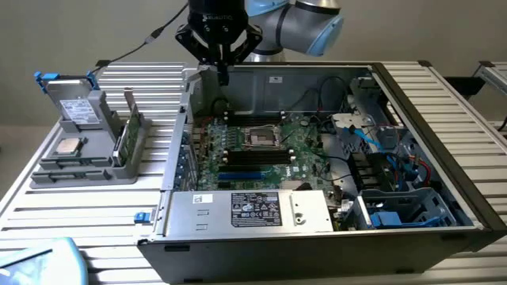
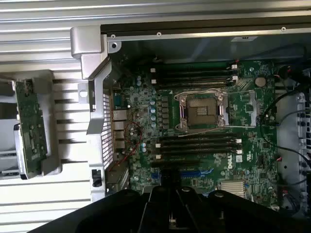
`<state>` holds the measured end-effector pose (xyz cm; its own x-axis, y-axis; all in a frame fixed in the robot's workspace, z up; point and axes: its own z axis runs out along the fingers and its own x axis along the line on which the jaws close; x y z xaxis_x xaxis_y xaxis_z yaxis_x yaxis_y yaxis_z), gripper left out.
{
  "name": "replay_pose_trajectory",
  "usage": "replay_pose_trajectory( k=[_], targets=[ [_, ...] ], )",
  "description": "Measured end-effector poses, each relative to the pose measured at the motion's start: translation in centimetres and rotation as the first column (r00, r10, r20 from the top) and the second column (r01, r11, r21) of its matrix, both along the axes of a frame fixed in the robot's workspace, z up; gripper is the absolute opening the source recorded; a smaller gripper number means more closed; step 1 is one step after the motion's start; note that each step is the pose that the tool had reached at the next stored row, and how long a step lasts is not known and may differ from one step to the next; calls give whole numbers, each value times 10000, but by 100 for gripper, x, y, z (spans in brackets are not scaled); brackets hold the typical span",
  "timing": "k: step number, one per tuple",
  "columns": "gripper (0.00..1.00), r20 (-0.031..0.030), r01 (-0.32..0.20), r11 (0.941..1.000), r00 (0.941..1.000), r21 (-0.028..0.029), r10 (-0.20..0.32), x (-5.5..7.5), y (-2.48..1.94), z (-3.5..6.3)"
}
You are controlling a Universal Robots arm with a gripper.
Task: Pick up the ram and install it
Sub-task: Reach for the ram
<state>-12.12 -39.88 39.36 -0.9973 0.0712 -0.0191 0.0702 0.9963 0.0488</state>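
Gripper (image 1: 224, 74) hangs over open computer case (image 1: 443, 89), near its rear wall, above motherboard (image 1: 305, 148). Jaws clenched. Nothing pinched at tips. Black memory slots (image 1: 255, 119) lie just below tips; second bank (image 1: 257, 157) sits on other side of processor socket (image 1: 262, 138). On bench (image 1: 71, 208) at exterior view's left, grey tray (image 1: 79, 172) holds green card (image 1: 130, 133) upright and silver processor chip (image 1: 70, 146) lying flat.
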Motion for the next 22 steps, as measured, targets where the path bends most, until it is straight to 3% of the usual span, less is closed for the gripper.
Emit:
replay_pose_trajectory(
  k=[12, 22],
  targets=[
    [10, -1, 0, 10000, 10000, -3, 0, -19, 0, 15],
    [10, 0, 1, 10000, 10000, -1, -1, -473, 39, -12]
  ],
)
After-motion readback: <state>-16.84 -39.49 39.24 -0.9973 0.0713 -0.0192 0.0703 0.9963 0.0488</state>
